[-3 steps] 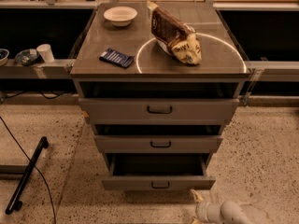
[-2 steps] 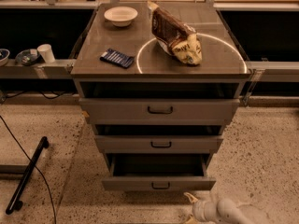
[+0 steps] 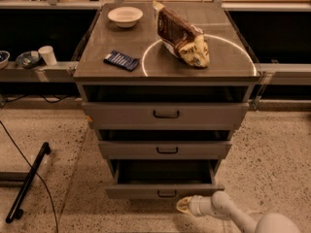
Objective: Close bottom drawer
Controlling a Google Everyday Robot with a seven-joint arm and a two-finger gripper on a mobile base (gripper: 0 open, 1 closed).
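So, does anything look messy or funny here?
The bottom drawer hangs wide open with its inside showing. A snack bag lies tipped over on the cabinet top. The claw sits low down, just in front of that drawer.
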